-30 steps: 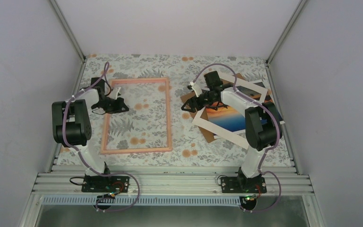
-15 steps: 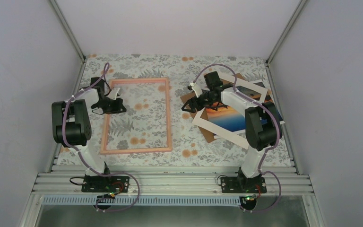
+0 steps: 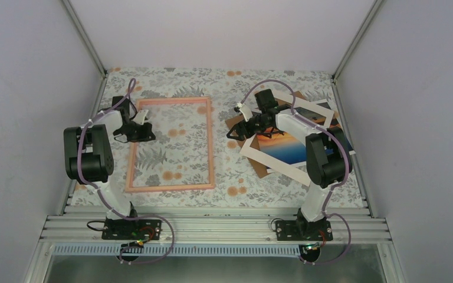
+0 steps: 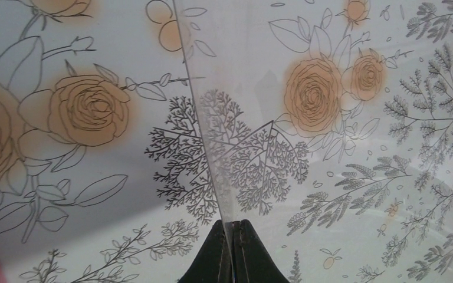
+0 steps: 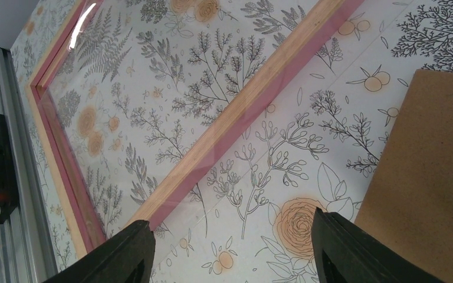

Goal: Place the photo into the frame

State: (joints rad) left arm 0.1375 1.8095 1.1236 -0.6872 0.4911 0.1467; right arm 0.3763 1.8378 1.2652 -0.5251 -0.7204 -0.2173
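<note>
The pink-orange frame (image 3: pixel 211 144) lies flat on the left half of the floral table. My left gripper (image 3: pixel 144 131) is over its upper left part, shut on the edge of a thin clear pane (image 4: pixel 236 147) that it holds tilted up from the frame; the jaws (image 4: pixel 232 236) pinch the sheet. The sunset photo (image 3: pixel 283 147) lies at the right, showing inside a white mat (image 3: pixel 271 162). My right gripper (image 3: pixel 234 132) is open and empty, low over the table between the frame (image 5: pixel 242 112) and the brown board (image 5: pixel 430 165).
The brown backing board (image 3: pixel 234 122) sticks out from under the white mat on its left side. Grey walls close in the table on three sides. The metal rail (image 3: pixel 212 227) with the arm bases runs along the near edge.
My left gripper has shifted slightly to the left with the clear pane in it. The right arm has not moved.
</note>
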